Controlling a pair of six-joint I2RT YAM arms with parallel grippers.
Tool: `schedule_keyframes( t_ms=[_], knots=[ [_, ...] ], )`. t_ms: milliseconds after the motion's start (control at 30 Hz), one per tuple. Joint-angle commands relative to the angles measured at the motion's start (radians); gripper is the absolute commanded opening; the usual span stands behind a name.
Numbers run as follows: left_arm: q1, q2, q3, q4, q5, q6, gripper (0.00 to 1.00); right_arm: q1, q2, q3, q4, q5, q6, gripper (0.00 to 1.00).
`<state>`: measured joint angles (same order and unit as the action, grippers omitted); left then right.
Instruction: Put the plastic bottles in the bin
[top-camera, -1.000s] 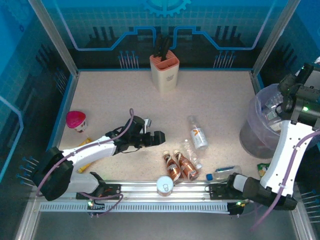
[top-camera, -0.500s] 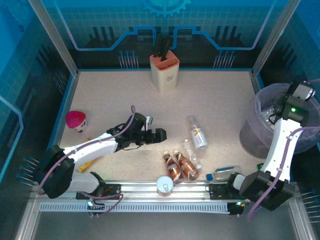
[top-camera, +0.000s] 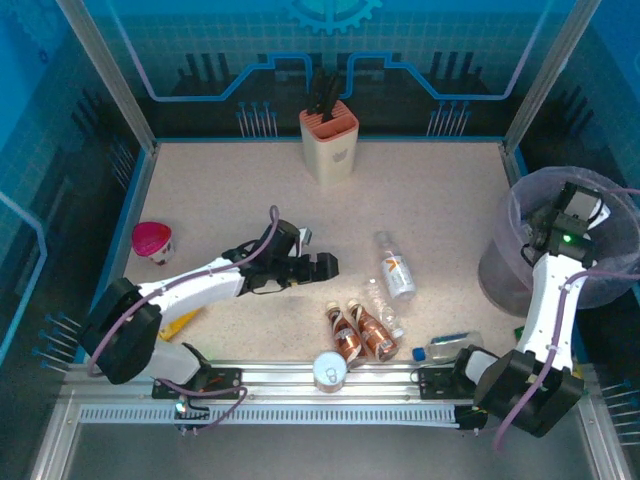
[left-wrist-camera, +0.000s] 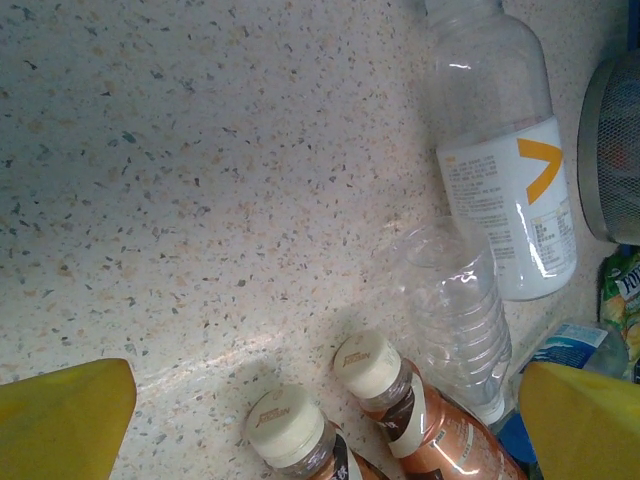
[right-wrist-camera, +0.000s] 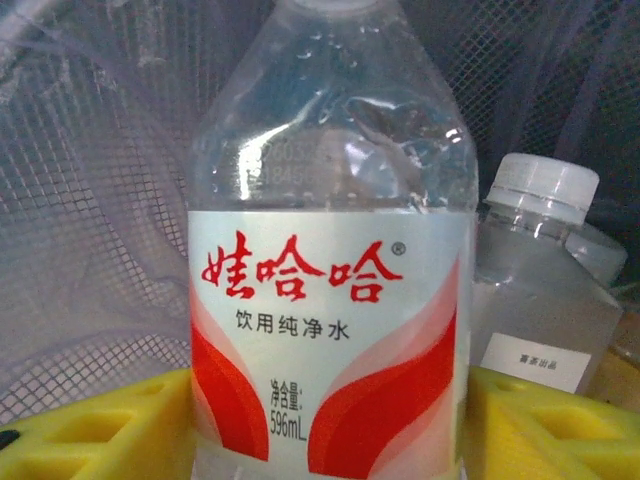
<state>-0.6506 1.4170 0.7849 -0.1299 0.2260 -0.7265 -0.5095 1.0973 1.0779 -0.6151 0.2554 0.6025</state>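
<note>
In the bin (top-camera: 503, 268), a red-labelled bottle (right-wrist-camera: 325, 300) sits between the right gripper's (top-camera: 570, 212) fingers, and whether they are clamped on it is unclear. A white-capped bottle (right-wrist-camera: 540, 290) stands just beside it. The left gripper (top-camera: 318, 265), fingers wide apart, hovers by two brown bottles (top-camera: 344, 338) lying on the table (top-camera: 200, 180).

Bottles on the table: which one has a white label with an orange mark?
The clear bottle farthest from the arm bases; the crumpled bottle beside it has no label, the brown bottles lie nearer.

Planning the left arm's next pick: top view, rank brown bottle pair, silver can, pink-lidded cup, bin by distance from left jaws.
1. brown bottle pair, near side
2. silver can, near edge
3. pink-lidded cup, left
4. bin, far right
</note>
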Motion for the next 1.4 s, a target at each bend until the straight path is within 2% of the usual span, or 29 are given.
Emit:
schedule_keyframes(
  t_ms=[0,167,233,267,667,767,867,1067,1200,1367],
  knots=[
    [0.008,0.015,0.045,-0.017,0.03,0.028,0.99,0.019,-0.029,0.025,-0.065,-0.006,0.025,0.74],
    [0.007,0.026,0.055,-0.015,0.032,0.033,0.99,0.019,-0.026,0.151,-0.158,0.012,-0.018,0.85],
    [0.008,0.032,0.053,-0.008,0.035,0.032,0.99,0.019,-0.009,0.214,-0.203,0.011,-0.044,0.97],
    [0.008,0.034,0.052,-0.003,0.035,0.03,0.99,0.019,-0.001,0.24,-0.223,0.003,-0.057,1.0],
    [0.008,0.034,0.047,-0.005,0.035,0.03,0.99,0.019,0.046,0.387,-0.363,-0.086,-0.204,1.0],
    [0.007,0.026,0.041,-0.003,0.026,0.029,0.99,0.076,0.032,0.445,-0.414,-0.093,-0.225,1.0],
    [0.009,0.02,0.036,-0.004,0.007,0.033,0.99,0.164,0.031,0.521,-0.473,-0.047,-0.252,1.0],
    [0.018,0.019,0.027,-0.006,-0.004,0.045,0.99,0.501,0.075,0.652,-0.599,0.071,-0.255,1.0],
    [0.026,0.013,-0.001,0.014,0.006,0.037,0.99,0.735,0.107,0.599,-0.61,0.157,-0.181,1.0],
    [0.044,0.027,-0.054,0.106,0.058,-0.014,0.99,0.933,0.235,0.53,-0.595,0.152,-0.126,1.0]
  ],
)
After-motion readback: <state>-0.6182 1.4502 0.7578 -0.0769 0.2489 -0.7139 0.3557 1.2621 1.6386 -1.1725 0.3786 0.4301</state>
